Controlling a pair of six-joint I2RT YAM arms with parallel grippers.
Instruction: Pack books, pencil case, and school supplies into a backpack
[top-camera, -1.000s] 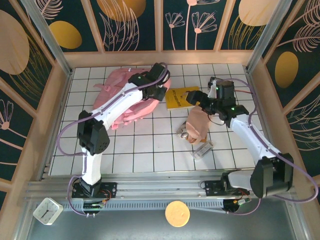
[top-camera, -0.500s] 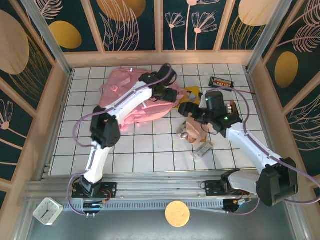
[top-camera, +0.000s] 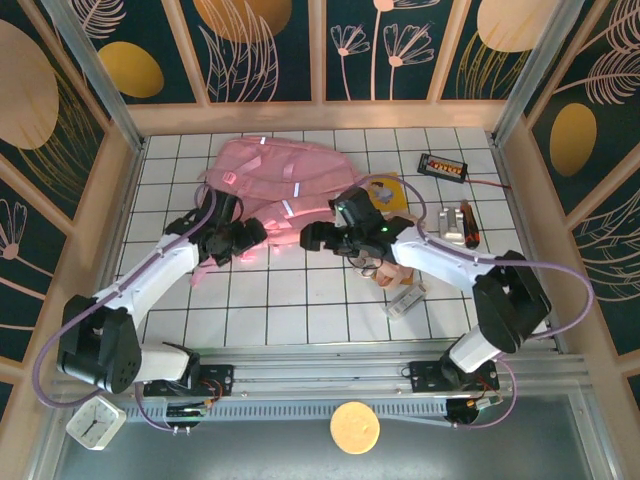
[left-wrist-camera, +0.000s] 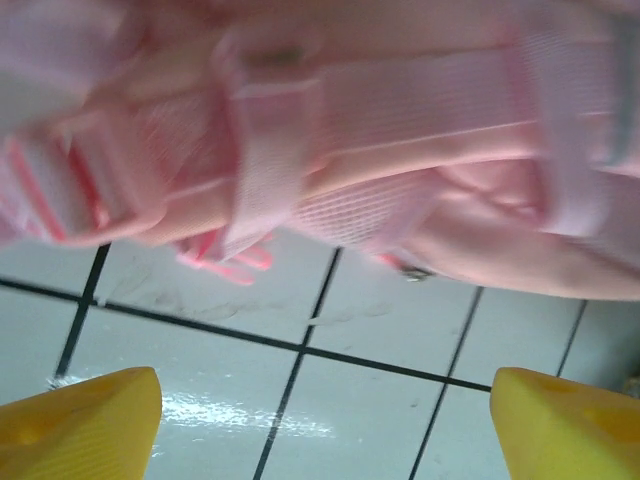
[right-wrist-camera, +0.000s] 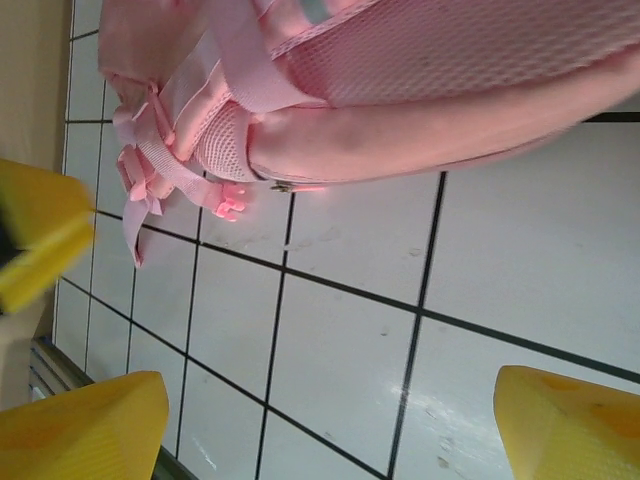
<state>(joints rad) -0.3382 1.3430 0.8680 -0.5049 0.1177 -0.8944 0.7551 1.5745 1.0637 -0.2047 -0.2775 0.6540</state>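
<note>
L gripper (top-camera: 243, 236) open, empty, low over tile at near edge of backpack (top-camera: 290, 175). R gripper (top-camera: 312, 238) likewise: jaws wide, nothing held, pointing toward L, with the loose straps (right-wrist-camera: 150, 170) just ahead. Book (top-camera: 397, 190), pencil case (top-camera: 383, 272) and block (top-camera: 405, 301) all lie outside backpack, R side. Risks: fingers snag a strap instead of the opening, so the whole backpack drags. Grippers are near each other and could clash. R arm passes above the case and may sweep it.
</note>
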